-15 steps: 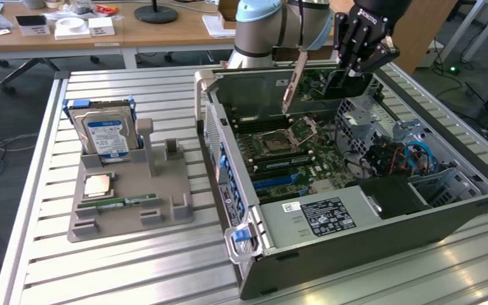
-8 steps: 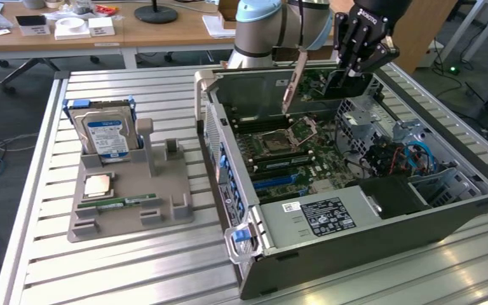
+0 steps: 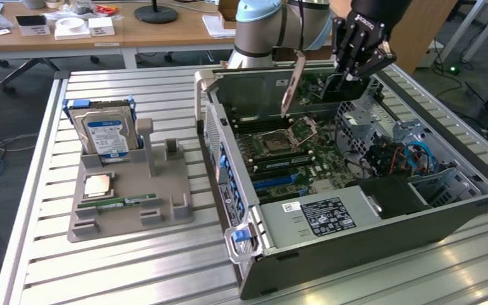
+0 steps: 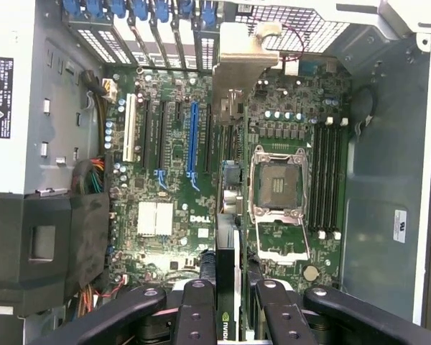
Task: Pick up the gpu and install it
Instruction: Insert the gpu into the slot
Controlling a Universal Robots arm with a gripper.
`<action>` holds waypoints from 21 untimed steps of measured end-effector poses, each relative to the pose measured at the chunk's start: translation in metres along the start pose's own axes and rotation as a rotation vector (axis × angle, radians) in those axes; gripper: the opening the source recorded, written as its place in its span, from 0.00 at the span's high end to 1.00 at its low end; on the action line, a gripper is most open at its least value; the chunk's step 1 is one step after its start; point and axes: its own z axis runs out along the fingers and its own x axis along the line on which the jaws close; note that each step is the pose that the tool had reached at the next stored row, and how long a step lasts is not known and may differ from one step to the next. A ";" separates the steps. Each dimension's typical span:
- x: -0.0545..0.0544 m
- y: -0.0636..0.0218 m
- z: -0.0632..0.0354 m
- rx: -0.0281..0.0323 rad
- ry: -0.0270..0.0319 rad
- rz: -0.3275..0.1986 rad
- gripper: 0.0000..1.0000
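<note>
Gripper (image 4: pixel 227 298) jaws pinch the gpu (image 4: pixel 228 259) edge-on between them, over the motherboard (image 4: pixel 165 215). Step: positioning for install. Seating likely calls for aligning the card's edge above the blue slot (image 4: pixel 193 140).

You have the thin, flat, dark gpu card (image 4: pixel 226 266), silver metal bracket (image 4: pixel 237 72) at one end, gripped on edge in the hand (image 4: pixel 226 291) and hanging over the green motherboard (image 4: pixel 129 241) inside the open case (image 3: pixel 380 241).
</note>
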 end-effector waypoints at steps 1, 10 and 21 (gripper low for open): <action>0.000 0.0000 0.0007 0.0000 0.0001 0.000 0.74; 0.000 0.0032 0.0077 0.0051 0.0002 0.000 0.74; 0.000 0.0037 0.0127 0.0136 0.0005 0.000 0.74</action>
